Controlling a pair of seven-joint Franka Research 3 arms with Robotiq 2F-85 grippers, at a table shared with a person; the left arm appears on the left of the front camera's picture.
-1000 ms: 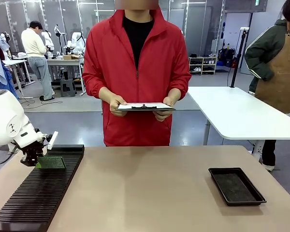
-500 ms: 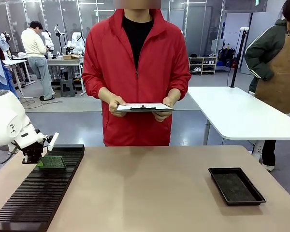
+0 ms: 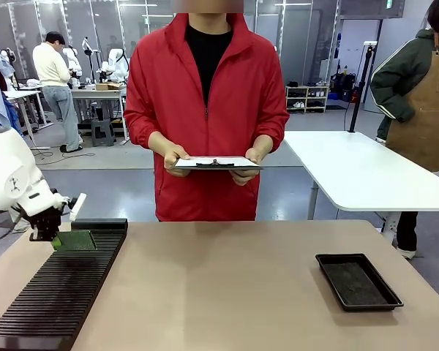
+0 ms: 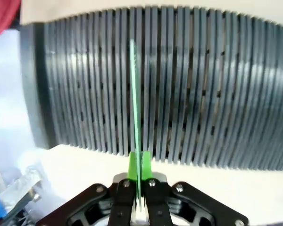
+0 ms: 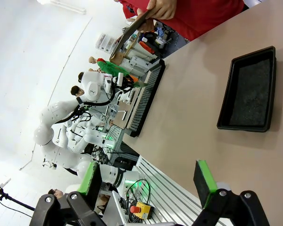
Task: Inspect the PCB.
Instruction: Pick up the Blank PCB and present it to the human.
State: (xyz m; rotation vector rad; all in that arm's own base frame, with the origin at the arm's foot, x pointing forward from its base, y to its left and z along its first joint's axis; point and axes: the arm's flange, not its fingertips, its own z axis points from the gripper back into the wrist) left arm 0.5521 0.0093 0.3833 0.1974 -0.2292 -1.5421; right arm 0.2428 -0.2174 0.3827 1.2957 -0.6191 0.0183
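Left gripper (image 4: 137, 170) jaws clamped on PCB (image 4: 133, 103) (edge-on to the wrist camera) over slotted black rack (image 3: 51, 292); right gripper (image 5: 147, 181) jaws wide apart above table (image 3: 227, 292).

I stand in a robotics lab laid out like an open workshop hall: my bench (image 3: 227, 292) carries a long black slotted rack (image 3: 58, 292) and a shallow black tray (image 3: 358, 281), and my left gripper (image 4: 137, 167) pinches the PCB (image 4: 133, 103). Across the bench a person in a red jacket (image 3: 205, 110) holds a clipboard (image 3: 218, 162), and another person wears a brown work apron (image 3: 424, 110). Behind them are a grey floor (image 3: 102, 183), a white table (image 3: 351, 172), open shelving (image 3: 307, 99) and further work tables (image 3: 95, 93).
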